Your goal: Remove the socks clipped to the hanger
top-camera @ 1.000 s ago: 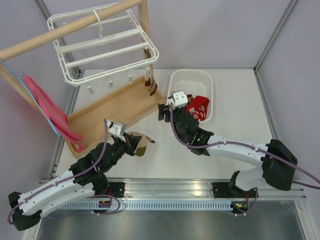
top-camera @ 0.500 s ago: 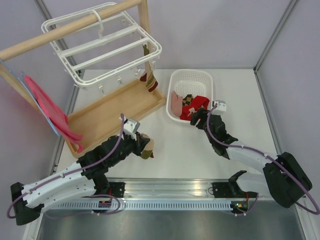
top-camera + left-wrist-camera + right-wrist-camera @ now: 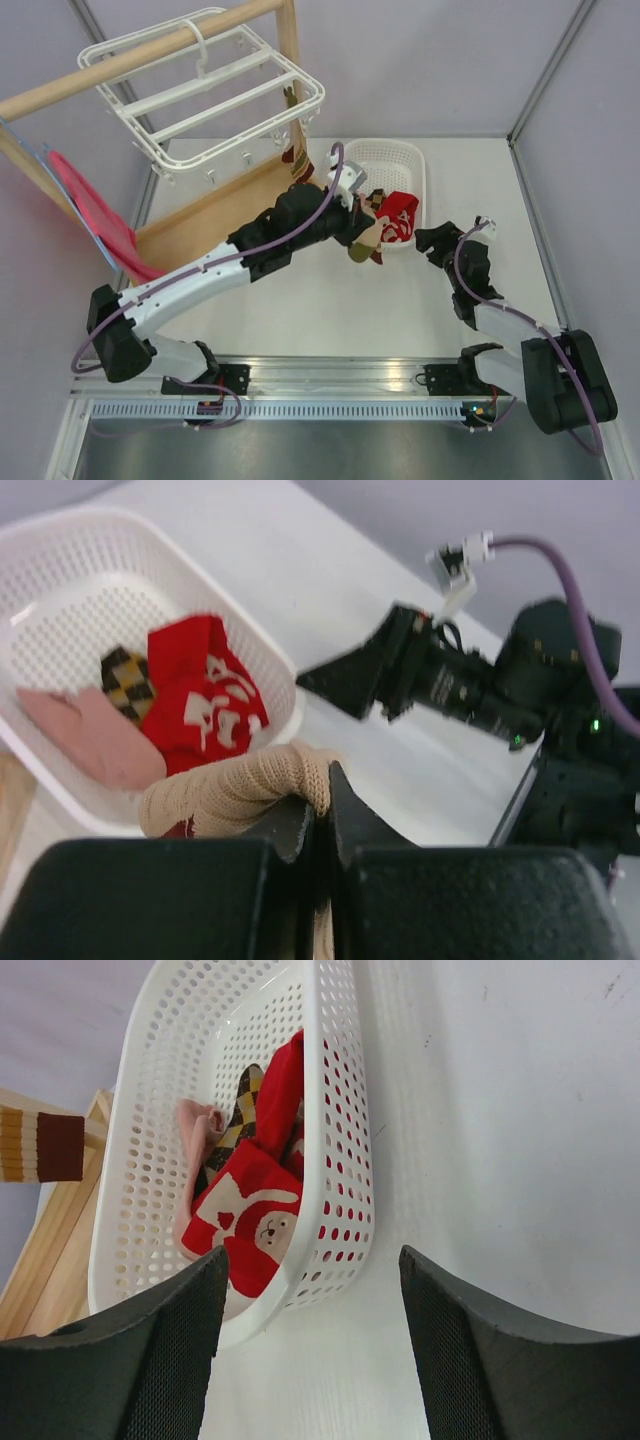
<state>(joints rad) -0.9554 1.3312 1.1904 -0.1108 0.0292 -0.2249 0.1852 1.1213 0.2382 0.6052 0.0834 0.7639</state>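
My left gripper is shut on a beige knitted sock and holds it over the near rim of the white mesh basket; the jaws pinch its cuff. In the basket lie a red sock with white marks, a checkered sock and a pale pink sock. One brown striped sock still hangs from a clip at the near right corner of the white hanger. My right gripper is open and empty over the table just right of the basket.
The hanger hangs from a wooden rack with a flat base at the back left. A pink cloth hangs at the rack's left. The striped sock and the rack base show left of the basket in the right wrist view.
My left arm swung from the near-left table up and right to the basket, carrying the beige sock. My right arm drew back from the basket to the right, jaws open.
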